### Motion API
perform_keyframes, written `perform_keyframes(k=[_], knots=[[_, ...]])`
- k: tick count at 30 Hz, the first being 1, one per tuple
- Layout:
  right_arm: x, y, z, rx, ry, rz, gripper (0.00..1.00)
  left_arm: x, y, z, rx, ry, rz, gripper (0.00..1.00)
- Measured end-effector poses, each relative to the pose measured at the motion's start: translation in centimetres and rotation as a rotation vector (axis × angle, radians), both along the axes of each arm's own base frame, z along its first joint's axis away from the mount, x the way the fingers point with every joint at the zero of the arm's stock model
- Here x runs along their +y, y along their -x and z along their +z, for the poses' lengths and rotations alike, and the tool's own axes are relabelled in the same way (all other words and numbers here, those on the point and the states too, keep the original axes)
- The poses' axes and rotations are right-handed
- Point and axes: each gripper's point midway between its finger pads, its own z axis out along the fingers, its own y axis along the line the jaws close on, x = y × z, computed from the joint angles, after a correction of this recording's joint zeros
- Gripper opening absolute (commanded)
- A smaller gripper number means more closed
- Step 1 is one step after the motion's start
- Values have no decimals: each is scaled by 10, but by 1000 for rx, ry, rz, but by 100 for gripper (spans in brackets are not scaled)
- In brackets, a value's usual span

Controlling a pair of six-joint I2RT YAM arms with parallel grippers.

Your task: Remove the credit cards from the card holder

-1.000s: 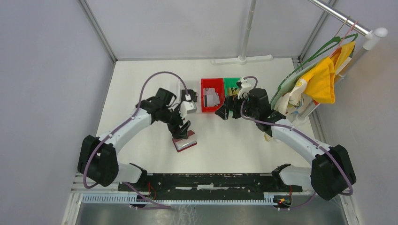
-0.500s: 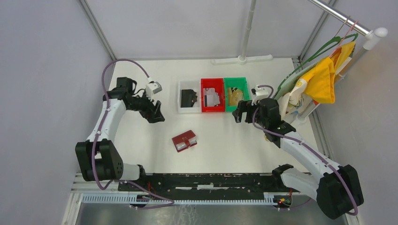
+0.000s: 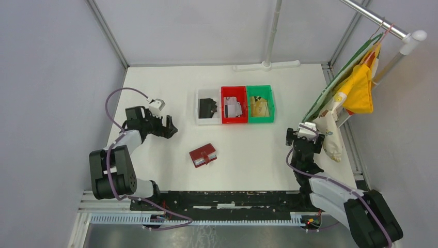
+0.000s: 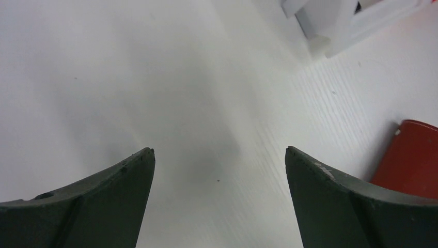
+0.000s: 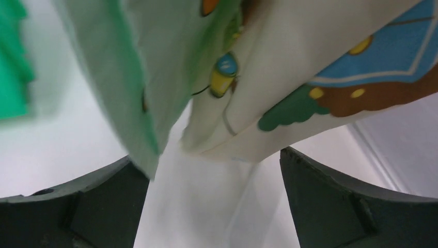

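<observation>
White walls close round the table [image 3: 258, 155], where both hands are released and grasp nothing. The right hand [image 3: 303, 136] has its fingers [image 5: 330, 196] spread wide right against a printed cloth [image 5: 289, 77] hanging from the rail at the right side. That is the likeliest trouble. A reach toward the middle from there could catch a fold on a finger and drag the cloth, perhaps its hanger too, over the table. The left hand [image 3: 168, 127] is a lesser risk: it sits low, and a flat sweep could shove the thin wallet along the smooth surface rather than lift it. Both arms are folded back close to their bases. The left one aims its wide-open hand across bare surface, and the right one points its hand away from the base, toward the cloth. The card holder [image 3: 202, 155] lies flat near the middle, well apart from either hand, and I cannot tell whether it is snapped shut. Farther off stand a white bin [image 3: 198, 116] with something dark inside, a red bin [image 3: 224, 116] and a green bin [image 3: 270, 114]. The grey and tan pieces in those two look like the credit cards [image 3: 233, 107], so the emptying seems mostly done. Any card left inside the holder is hidden.
</observation>
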Motion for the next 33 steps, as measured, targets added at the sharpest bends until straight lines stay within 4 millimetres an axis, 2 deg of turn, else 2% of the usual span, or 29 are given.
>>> perform_keyframes(k=[5,11,14,18,21,26,28,32,33], knots=[[-32,1,4,-32,102,-157,98,8,-21,-5,-168,29,143,100],[-46,-8,22,-120,131,-225,98,17,-39,-13,-270,73,267,100],[-50,-12,32,-172,122,-234,98,23,-48,-9,-310,82,311,100],[-47,-19,42,-219,117,-196,98,31,-55,3,-385,73,359,100],[-36,-27,55,-274,120,-123,98,35,-51,3,-415,46,420,100],[-22,-37,71,-340,131,-20,98,9,-35,-5,-456,-15,418,100],[-19,-40,68,-331,146,4,98,14,-35,-4,-469,-26,443,100],[-20,-42,48,-258,154,32,98,41,-40,1,-495,-46,528,100],[-28,-42,45,-247,152,13,98,44,-40,3,-500,-48,537,100]])
